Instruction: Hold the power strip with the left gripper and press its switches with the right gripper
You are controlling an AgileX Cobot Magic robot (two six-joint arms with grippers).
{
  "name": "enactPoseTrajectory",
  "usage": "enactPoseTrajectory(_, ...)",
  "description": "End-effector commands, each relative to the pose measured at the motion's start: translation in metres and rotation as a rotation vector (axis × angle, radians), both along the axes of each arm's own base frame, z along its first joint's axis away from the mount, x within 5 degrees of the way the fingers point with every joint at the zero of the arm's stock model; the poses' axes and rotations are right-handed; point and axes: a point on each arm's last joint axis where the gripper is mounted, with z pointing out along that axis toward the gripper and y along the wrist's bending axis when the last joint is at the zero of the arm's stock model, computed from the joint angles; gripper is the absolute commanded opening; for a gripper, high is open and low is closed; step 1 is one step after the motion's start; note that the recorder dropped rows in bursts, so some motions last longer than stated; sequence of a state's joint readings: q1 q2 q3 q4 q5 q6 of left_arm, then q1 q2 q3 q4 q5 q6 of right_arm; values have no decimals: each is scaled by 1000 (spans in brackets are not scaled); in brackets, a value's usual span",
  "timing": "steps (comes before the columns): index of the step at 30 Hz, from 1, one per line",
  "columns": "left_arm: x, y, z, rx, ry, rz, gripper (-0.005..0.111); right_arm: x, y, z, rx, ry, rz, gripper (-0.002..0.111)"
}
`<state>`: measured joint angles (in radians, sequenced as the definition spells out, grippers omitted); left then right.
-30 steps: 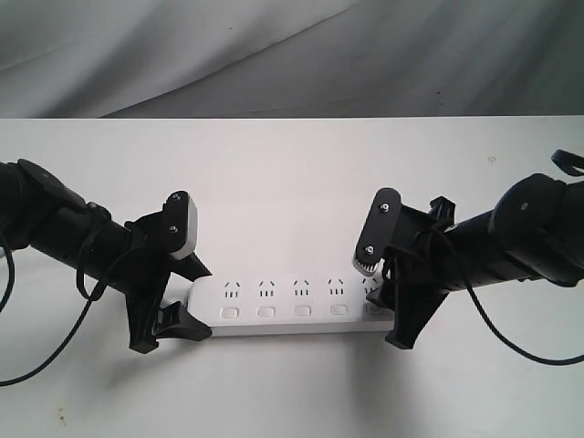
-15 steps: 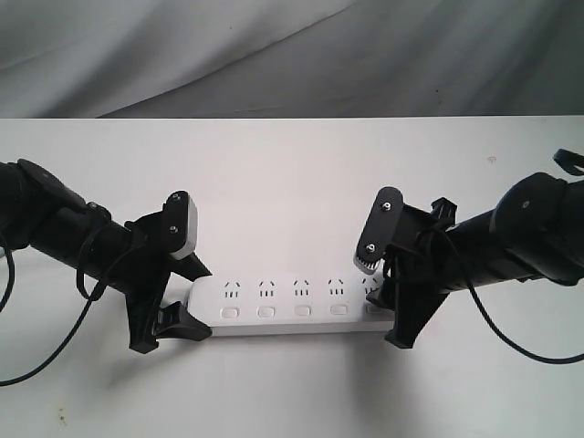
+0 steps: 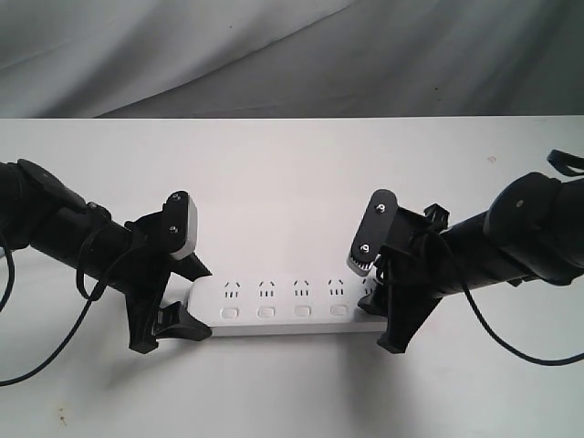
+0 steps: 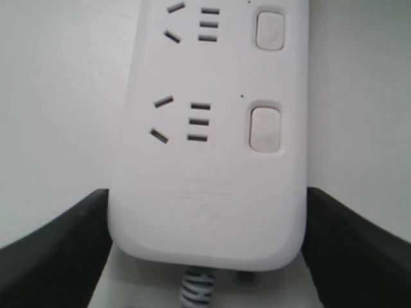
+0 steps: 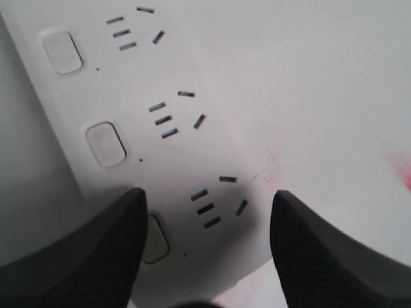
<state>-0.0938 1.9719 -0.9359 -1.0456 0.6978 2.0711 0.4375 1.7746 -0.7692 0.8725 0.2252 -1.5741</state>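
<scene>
The long white plastic power strip (image 3: pixel 292 306), flat on the white table (image 3: pixel 292 182), is likely light, rigid and slick, so its cable-end sides suit the clamped black left gripper (image 3: pixel 208 304), while the black right gripper (image 3: pixel 388 315) has its fingers spread over the opposite end.

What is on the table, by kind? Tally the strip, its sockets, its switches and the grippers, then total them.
power strip: 1
sockets: 5
switches: 5, the end one partly hidden by the right gripper
grippers: 2, left gripper and right gripper
Total: 13
</scene>
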Motion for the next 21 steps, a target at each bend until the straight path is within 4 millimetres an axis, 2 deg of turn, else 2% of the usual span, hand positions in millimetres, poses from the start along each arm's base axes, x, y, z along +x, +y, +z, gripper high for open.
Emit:
enactPoseTrajectory(1,-1,0,0,-4,3,-4,68,-4,-1,-12,-32,35,35,54)
enactPoseTrajectory(3,-1,0,0,-4,3,-4,68,0,1,-4,-21,3,37,54)
enactPoseTrajectory(8,-1,0,0,-3,2,-6,68,15,8,34,29,-131,42,54)
enactPoseTrajectory(10,-1,0,0,-3,2,-6,68,17,9,43,40,-159,42,54)
enactPoseTrajectory(17,-1,0,0,-3,3,-4,68,13,10,48,60,-145,59,54)
enactPoseTrajectory(21,-1,0,0,-3,3,-4,68,7,7,79,113,-218,36,54)
